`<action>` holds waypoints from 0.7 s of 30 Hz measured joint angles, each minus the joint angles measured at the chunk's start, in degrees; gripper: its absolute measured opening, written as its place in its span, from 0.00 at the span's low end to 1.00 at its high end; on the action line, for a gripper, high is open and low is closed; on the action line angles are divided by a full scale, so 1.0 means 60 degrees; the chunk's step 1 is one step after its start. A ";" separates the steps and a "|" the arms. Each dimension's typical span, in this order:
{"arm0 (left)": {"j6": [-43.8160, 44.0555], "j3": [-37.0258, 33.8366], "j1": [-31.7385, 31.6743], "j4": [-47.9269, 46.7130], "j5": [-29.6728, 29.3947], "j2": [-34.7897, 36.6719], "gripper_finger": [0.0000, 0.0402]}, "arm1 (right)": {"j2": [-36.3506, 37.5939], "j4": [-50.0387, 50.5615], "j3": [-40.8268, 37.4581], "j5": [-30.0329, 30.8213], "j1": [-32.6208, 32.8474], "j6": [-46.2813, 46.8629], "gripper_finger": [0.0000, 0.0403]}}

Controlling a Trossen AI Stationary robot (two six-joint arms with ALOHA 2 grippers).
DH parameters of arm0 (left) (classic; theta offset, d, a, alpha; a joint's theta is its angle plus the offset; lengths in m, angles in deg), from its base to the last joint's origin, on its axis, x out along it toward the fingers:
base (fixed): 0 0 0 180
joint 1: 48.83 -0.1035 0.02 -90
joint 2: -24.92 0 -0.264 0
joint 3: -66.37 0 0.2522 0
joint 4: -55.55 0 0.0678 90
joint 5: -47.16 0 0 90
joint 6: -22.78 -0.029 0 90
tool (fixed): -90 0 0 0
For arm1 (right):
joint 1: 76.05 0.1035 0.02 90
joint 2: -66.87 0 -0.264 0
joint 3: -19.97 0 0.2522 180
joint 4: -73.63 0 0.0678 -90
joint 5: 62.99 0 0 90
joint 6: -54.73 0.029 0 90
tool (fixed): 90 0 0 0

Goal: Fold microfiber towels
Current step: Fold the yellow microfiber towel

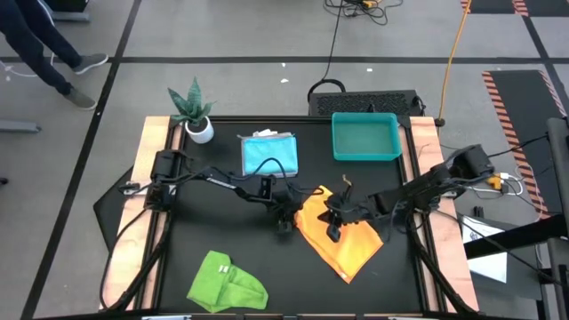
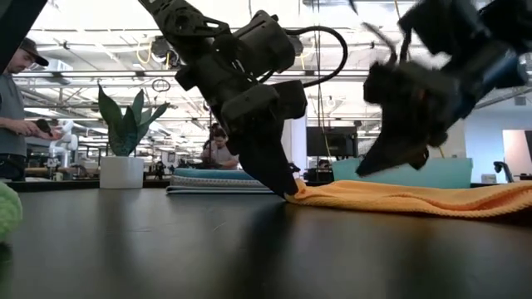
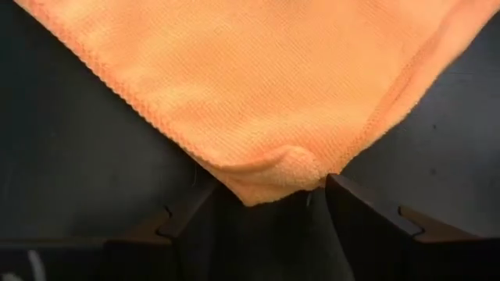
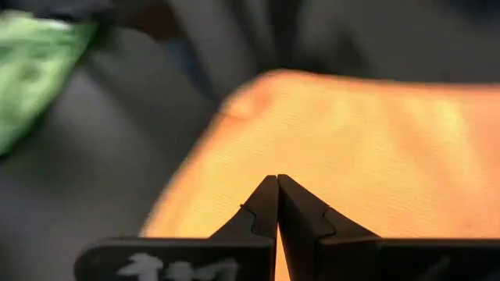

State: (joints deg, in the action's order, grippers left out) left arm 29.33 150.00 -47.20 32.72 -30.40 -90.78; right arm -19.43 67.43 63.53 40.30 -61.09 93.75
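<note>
Yellow-orange towel (image 1: 342,240), lying folded flat on the black table (image 1: 222,231), on the side of the teal tray (image 1: 365,137) nearer the table's front edge and well apart from that tray. Its outline tapers to a point toward the front. The left gripper (image 1: 284,222) stands at the towel's corner farthest from the tray's right side; its fingers (image 3: 367,218) are spread apart, one on each side of the puckered corner tip, which lies between them without being pinched. In the low view this gripper (image 2: 283,184) reaches down to the table with its tip at the towel's edge (image 2: 399,198). The right gripper (image 1: 336,224) is over the middle of the same towel, on the tray's near side, fingers (image 4: 293,211) pressed together with nothing between them; the orange cloth (image 4: 351,148) fills the ground beyond them. Whether those tips touch the cloth cannot be told.

Lime green towel (image 1: 227,284), crumpled, lies near the front edge, far from the tray and diagonally across the table from it. A stack of folded towels, light blue on top (image 1: 269,153), sits just beside the tray on its left. A potted plant (image 1: 194,111) stands farther left of that stack, at the back corner. A person (image 2: 12,116) stands in the room beyond the table.
</note>
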 joint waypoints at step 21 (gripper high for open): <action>0.1238 -0.0004 -0.0218 0.0620 0.2397 -0.0208 0.33 | -0.1553 -0.1050 -0.0155 -0.0223 -0.1558 0.0457 0.00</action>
State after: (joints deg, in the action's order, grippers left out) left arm 36.75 149.98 -48.51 36.44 -16.02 -92.03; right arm -28.74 61.13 62.59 38.95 -70.44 96.49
